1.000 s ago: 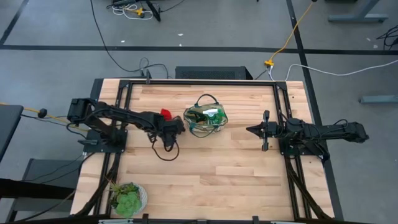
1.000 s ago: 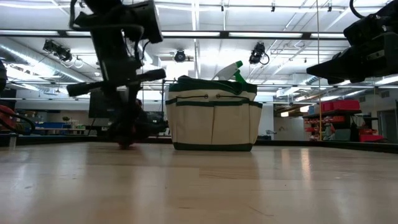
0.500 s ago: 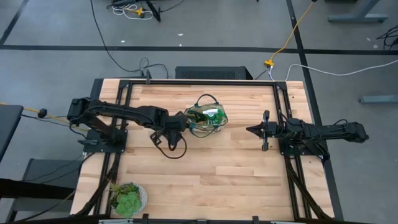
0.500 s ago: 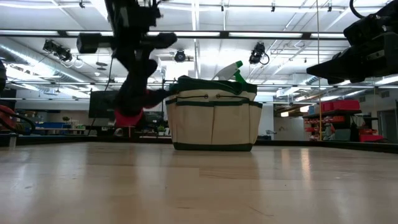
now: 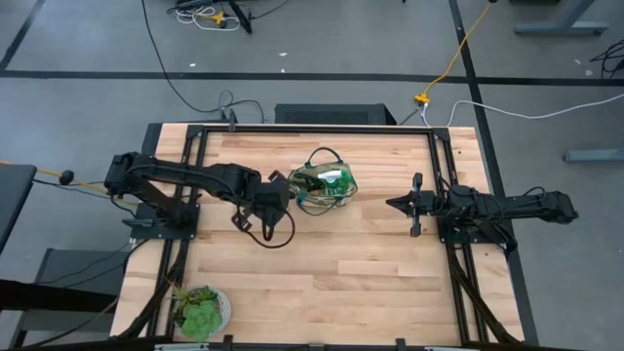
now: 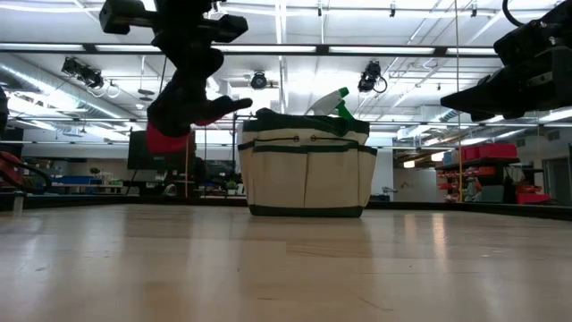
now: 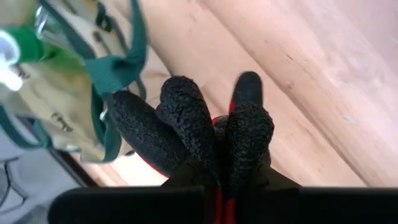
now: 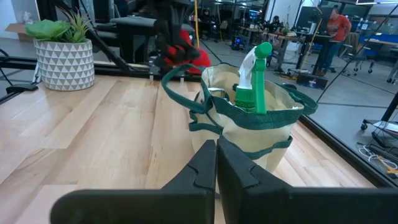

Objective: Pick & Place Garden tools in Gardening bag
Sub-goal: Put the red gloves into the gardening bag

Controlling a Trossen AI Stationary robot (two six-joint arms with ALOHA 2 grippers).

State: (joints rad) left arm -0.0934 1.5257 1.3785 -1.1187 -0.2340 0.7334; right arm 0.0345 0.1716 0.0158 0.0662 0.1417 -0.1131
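Carrying step: left gripper (image 6: 183, 112) fingers clenched on red-and-black fabric glove (image 6: 170, 134), lifted off light wooden bench (image 5: 331, 263) just beside round tan gardening bag with green trim (image 6: 307, 170); next, shift over bag opening and release; right gripper (image 5: 395, 204) parked, fingers closed, empty.

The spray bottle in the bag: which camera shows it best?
The right wrist view: the spray bottle stands upright in the gardening bag, green body and nozzle plain. The low view shows only its top above the rim; the high view, a green patch; the left wrist view, a blurred edge.
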